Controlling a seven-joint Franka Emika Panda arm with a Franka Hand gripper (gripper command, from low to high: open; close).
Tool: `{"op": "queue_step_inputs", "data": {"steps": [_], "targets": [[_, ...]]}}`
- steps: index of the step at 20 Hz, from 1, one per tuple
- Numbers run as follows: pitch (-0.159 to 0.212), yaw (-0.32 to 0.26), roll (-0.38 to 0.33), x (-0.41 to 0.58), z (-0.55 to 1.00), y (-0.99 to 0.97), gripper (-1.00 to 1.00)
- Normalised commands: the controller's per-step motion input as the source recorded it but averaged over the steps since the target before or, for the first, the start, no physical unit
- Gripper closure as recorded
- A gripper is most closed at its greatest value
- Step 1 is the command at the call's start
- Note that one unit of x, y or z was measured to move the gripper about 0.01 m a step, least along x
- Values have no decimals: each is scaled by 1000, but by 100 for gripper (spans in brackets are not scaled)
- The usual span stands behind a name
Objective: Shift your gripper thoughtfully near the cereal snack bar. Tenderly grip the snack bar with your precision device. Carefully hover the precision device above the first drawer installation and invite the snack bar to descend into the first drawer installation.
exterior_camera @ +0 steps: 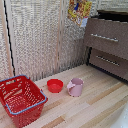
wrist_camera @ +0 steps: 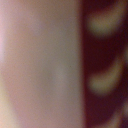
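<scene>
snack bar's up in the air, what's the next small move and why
Probably carry the cereal snack bar a little toward the exterior view's right. It hangs high at the picture's top edge, beside the first drawer installation rather than over it, so releasing now would likely miss.

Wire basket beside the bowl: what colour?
Red basket with a blue rim, clearest in the exterior view.
</scene>
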Motion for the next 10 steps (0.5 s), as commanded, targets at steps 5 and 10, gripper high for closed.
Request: {"op": "queue_step_inputs", "data": {"steps": [5, 10], "targets": [[95, -6, -43, 215, 862, -495, 100], [51, -20, -4, 221, 995, -554, 100]]}}
